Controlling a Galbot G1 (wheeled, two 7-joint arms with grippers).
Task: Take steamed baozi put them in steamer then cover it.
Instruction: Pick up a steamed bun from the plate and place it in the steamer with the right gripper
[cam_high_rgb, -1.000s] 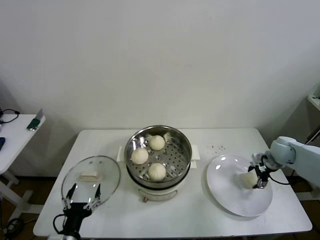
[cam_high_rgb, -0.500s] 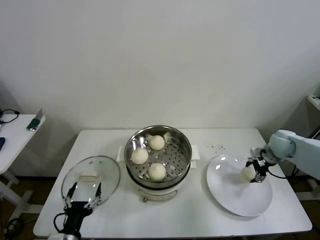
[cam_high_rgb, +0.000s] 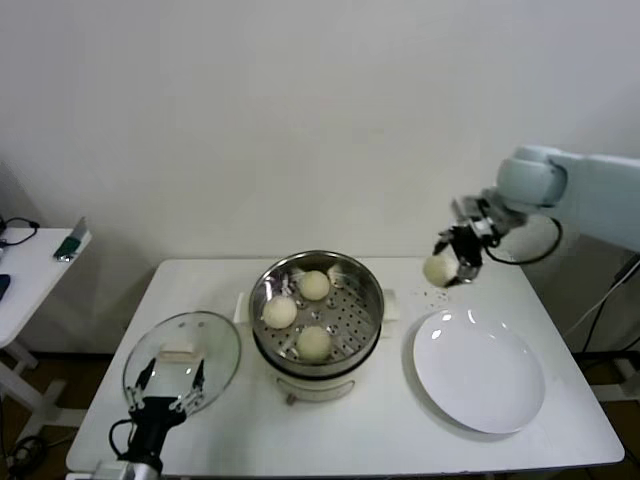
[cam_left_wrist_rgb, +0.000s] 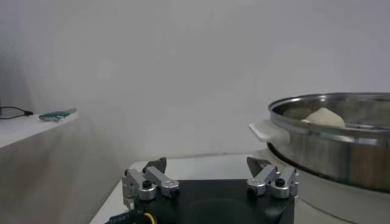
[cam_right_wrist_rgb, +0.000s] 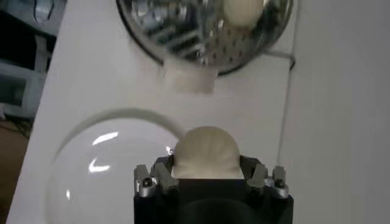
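Three steamed baozi (cam_high_rgb: 300, 313) already sit on the perforated floor of the steamer (cam_high_rgb: 368, 300), which stands in the middle of the worktop (cam_high_rgb: 360, 430): one toward the far wall of the basket, one toward the robot's left, one at the near side. That leaves the part of the floor on the robot's right of the steamer bare, and by the look of it this is where the last bun belongs. The fourth baozi (cam_high_rgb: 437, 270) is in the air, up above the worktop and off to the robot's right of the steamer, pinched between the fingers of the right end effector (cam_high_rgb: 450, 262); the right wrist view shows the fingers pressed against both flanks of the bun, with the steamer farther off beneath. The white plate (cam_high_rgb: 480, 375), on the robot's right of the steamer, holds nothing now. The cover (cam_high_rgb: 183, 355) lies flat on the worktop on the robot's left of the steamer, handle up, not yet on the pot. The left end effector (cam_high_rgb: 167, 384) waits at the near edge of the cover, its fingers spread wide and holding nothing. So I judge the loading nearly done: what is left is to carry this bun over the steamer and set it down, then lift the cover and seat it on the rim.
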